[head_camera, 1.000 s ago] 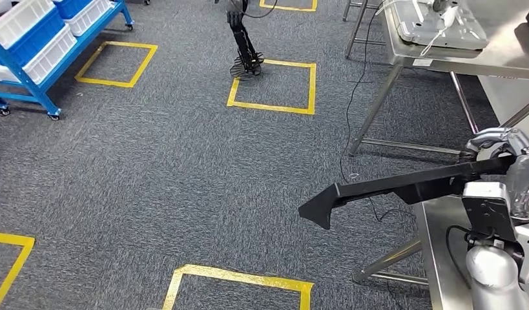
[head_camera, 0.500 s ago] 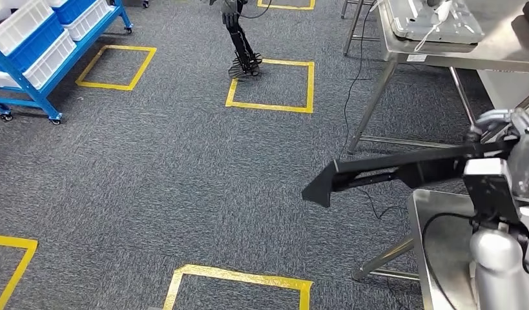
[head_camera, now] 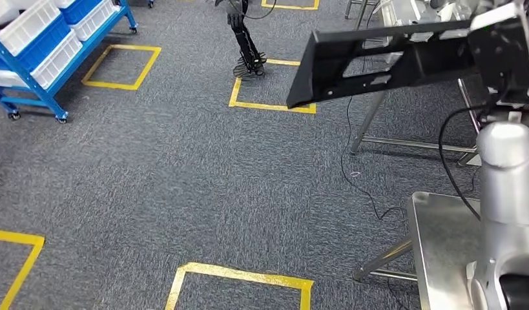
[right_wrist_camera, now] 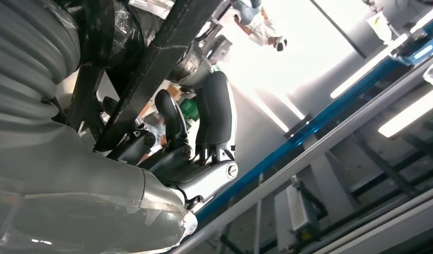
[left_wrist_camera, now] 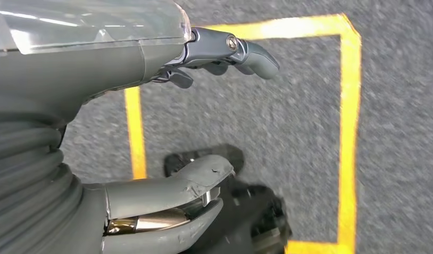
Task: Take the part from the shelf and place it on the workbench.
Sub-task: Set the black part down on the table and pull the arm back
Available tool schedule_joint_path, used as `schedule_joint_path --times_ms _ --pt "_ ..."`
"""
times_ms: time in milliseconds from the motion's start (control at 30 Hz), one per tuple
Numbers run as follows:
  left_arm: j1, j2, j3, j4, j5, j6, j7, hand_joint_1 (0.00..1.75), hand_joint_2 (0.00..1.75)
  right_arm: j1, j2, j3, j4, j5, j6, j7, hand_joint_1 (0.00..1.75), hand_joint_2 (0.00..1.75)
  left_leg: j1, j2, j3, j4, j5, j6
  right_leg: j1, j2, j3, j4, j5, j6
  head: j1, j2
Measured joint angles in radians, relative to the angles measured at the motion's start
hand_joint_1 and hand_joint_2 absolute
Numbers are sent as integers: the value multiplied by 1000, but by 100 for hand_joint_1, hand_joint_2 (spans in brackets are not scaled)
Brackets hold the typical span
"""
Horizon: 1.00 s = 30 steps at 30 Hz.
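1. We carry the long black part [head_camera: 378,61] in our right robot hand [right_wrist_camera: 187,153], raised high so that it passes above the bench [head_camera: 442,245] instead of knocking into its edge. The right wrist view shows the dark fingers [right_wrist_camera: 217,111] wrapped round one of the part's black bars [right_wrist_camera: 150,69], so this robot hand is grasping the part.

2. The part is clear of the blue shelf [head_camera: 35,51], which stands well apart from the bench, across the grey carpet. It is held roughly level and juts away from our right arm, with its wedge-shaped end over the yellow floor square [head_camera: 274,84] beside the far steel table [head_camera: 378,103].

3. We judge the grip sits near one end because that leaves the rest of the part free to be laid flat on the bench.

4. Our left robot hand [left_wrist_camera: 166,132] hangs over the carpet by a yellow tape line [left_wrist_camera: 349,132]. Its fingers are apart and hold nothing, so it is released and plays no part in the carry.

5. The part is not yet on the bench. The placing step remains, and with so long a load any swing could catch the far table's legs.
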Motion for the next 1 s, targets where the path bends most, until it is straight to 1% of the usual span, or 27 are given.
schedule_joint_path --times_ms 33,67,133,167,200,233,267,300,333,367,400,433,467,533,567,633,667,700,733,767,800,833,867,900,933,967,1000 --pt "1 3 0 0 0 0 1 0 175 -16 1 9 7 3 -2 3 175 175 5 0 14 -29 14 3 0 0 3 -3 -2 4 0 0" --pt "1 5 -1 0 0 1 1 0 175 -27 1 15 11 4 -6 6 175 175 9 1 27 -53 25 6 0 0 -1 11 -13 8 0 0" --pt "0 10 -2 0 -2 2 2 0 175 -35 1 21 16 1 -15 7 175 175 13 1 45 -81 36 9 -4 1 -30 75 -44 18 0 0" --pt "0 11 -3 0 -4 2 1 0 175 -29 1 22 16 -3 -21 5 175 175 16 1 51 -88 37 8 -6 1 -46 104 -50 23 1 0" --pt "0 11 -3 0 -6 0 1 0 175 -19 0 22 16 -8 -26 2 175 175 20 1 56 -91 37 7 -10 1 -52 112 -41 29 0 0" --pt "1 10 -4 0 -9 -2 0 0 175 -6 -2 23 14 -12 -30 -2 175 175 24 1 60 -92 35 3 -14 1 -45 91 -16 35 0 0" --pt "2 8 -5 0 -12 -6 -1 0 175 9 -5 23 8 -15 -35 -7 175 175 28 0 64 -92 31 -2 -19 -1 -25 42 21 41 0 0" --pt "2 5 -5 0 -14 -9 -2 0 175 23 -8 23 1 -18 -39 -12 175 175 31 0 68 -92 27 -8 -22 -2 -1 -12 49 45 1 0" --pt "2 3 -6 0 -15 -11 -3 0 175 34 -12 23 -7 -20 -43 -15 175 175 31 0 70 -91 24 -16 -21 -3 20 -62 68 46 1 0" --pt "2 1 -7 0 -15 -13 -4 0 175 43 -16 23 -16 -23 -45 -18 175 175 31 0 71 -92 23 -23 -19 -2 34 -94 76 41 1 0" --pt "2 0 -8 0 -15 -14 -4 0 175 52 -20 23 -24 -25 -47 -19 175 175 29 0 72 -96 23 -30 -16 0 38 -107 73 33 1 0" --pt "2 -1 -9 0 -16 -15 -5 0 175 60 -23 22 -31 -27 -47 -20 175 175 27 1 74 -101 25 -36 -13 3 40 -115 75 24 0 0" --pt "2 -2 -10 0 -16 -17 -5 0 175 68 -26 22 -38 -29 -47 -21 175 175 27 1 77 -106 27 -41 -15 5 41 -119 78 14 0 0" --pt "2 -2 -11 0 -15 -19 -5 0 175 79 -30 22 -50 -30 -47 -23 175 175 28 3 75 -96 14 -49 -18 6 48 -131 82 -1 0 0" --pt "1 -2 -12 0 -15 -20 -5 0 175 82 -33 22 -58 -30 -47 -24 175 175 29 3 63 -67 -5 -51 -19 6 52 -137 84 -8 0 0" --pt "1 -2 -12 0 -13 -21 -1 0 175 87 -40 22 -70 -33 -45 -25 175 175 29 4 13 39 -56 -53 -16 5 58 -144 85 -17 0 0" --pt "2 -2 -12 0 -10 -21 2 0 175 90 -43 21 -74 -36 -42 -26 175 175 29 4 -15 93 -74 -53 -13 8 59 -145 85 -19 0 0" --pt "2 -2 -12 0 -6 -20 5 0 175 94 -46 21 -77 -39 -40 -26 175 175 28 3 -32 125 -76 -51 -11 12 60 -145 85 -20 0 0" --pt "2 -2 -11 0 0 -20 7 0 175 98 -49 20 -78 -43 -37 -29 175 175 27 3 -34 123 -61 -47 -8 18 60 -145 85 -21 0 0" --pt "2 -2 -11 0 4 -19 8 0 175 103 -52 19 -79 -47 -36 -32 175 175 25 -1 -17 85 -31 -40 -5 25 61 -145 85 -21 0 0" --pt "3 -1 -10 0 8 -19 8 0 175 109 -55 18 -80 -51 -35 -36 175 175 22 -12 11 24 4 -29 -4 31 62 -145 85 -21 0 0" --pt "3 2 -8 0 10 -19 8 0 175 114 -57 17 -82 -53 -35 -40 175 175 20 -31 39 -34 30 -18 -2 37 62 -146 86 -20 0 0" --pt "3 3 -6 0 12 -19 8 0 175 119 -59 17 -83 -54 -34 -43 175 175 17 -47 63 -84 45 -10 -3 45 62 -146 88 -17 0 0" --pt "4 5 -4 0 13 -19 8 0 175 125 -60 16 -84 -54 -34 -45 175 175 15 -59 78 -114 48 -5 -7 52 60 -148 91 -12 0 0" --pt "4 7 -3 0 15 -19 8 0 175 130 -61 16 -84 -55 -33 -46 175 175 12 -61 85 -124 46 -4 -11 61 58 -152 95 -5 -1 0" --pt "4 6 -3 0 16 -19 8 0 175 136 -63 15 -85 -55 -32 -47 175 175 10 -53 90 -136 49 -5 -14 72 58 -158 101 3 -2 0" --pt "3 6 -2 0 16 -19 8 0 175 142 -66 14 -86 -55 -31 -47 175 175 11 -42 95 -147 55 -4 -16 74 59 -163 104 10 -2 0"
